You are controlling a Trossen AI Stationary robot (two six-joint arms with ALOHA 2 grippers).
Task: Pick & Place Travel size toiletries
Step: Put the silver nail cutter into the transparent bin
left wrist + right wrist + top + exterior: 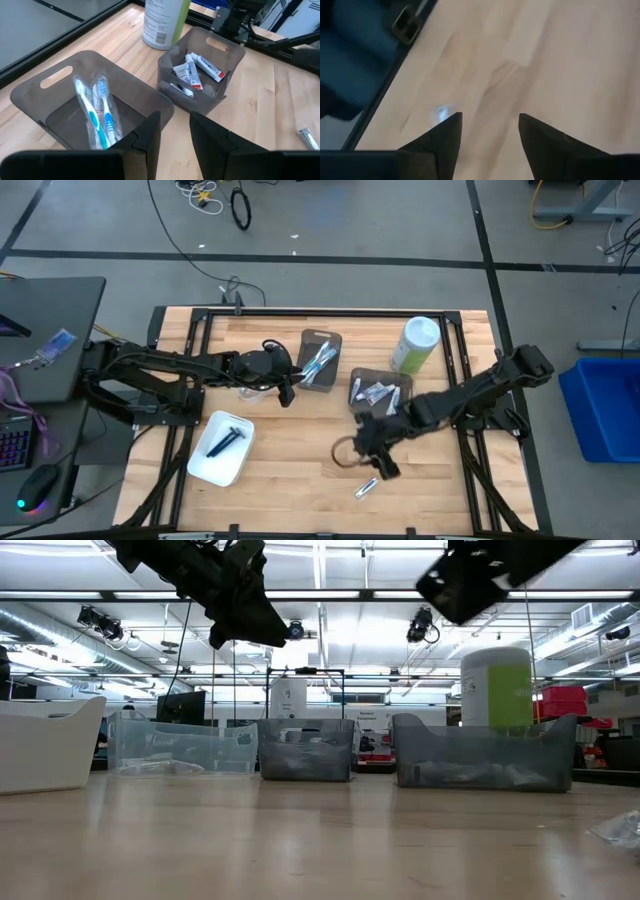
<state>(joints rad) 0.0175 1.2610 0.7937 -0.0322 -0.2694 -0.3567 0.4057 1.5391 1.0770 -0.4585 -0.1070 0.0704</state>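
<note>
Light-blue toothbrushes (97, 112) lie in a dark translucent bin (320, 360), and white tubes (197, 70) lie in a second bin (380, 392). A dark blue razor (225, 440) rests in a white tray (222, 448). A silvery packet (366, 488) lies flat on the wood near the front edge. My left gripper (175, 135) hovers open just left of the toothbrush bin, above its near rim. My right gripper (490, 135) is open over bare wood, between the tube bin and the packet, with nothing between its fingers.
A tall green canister with a white lid (415, 345) stands at the back right, behind the tube bin. A thin dark cable loops out from the left of my right gripper. A clear bin (180, 750) sits left of the dark bins. Bare wood stretches along the near edge.
</note>
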